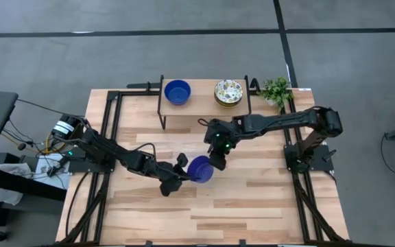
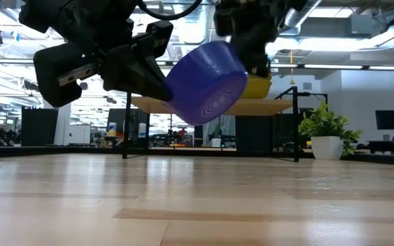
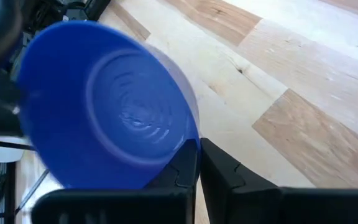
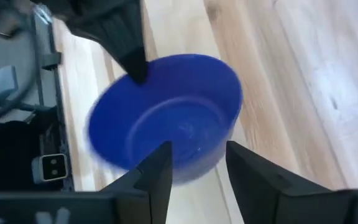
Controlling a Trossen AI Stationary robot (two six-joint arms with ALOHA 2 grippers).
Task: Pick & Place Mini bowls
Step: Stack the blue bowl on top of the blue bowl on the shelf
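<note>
A handover is taking place: the left gripper (image 1: 182,177) is pinching the blue bowl (image 1: 200,169) above the table's centre, while the right gripper (image 1: 217,162), at its two o'clock, is straddling the rim. Next, the right one should back away.

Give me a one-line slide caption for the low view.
With the right claw open, the left holds a tilted blue bowl above the table.

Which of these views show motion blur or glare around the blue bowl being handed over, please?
Right wrist view: the glossy cobalt blue round bowl is smeared along its rim, suggesting motion blur. Left wrist view: the bowl's edge is soft too, with the left hand pinching its rim. Low view: bright ceiling lights behind leave both arms as dark shapes. High view: even light, no glare.
</note>
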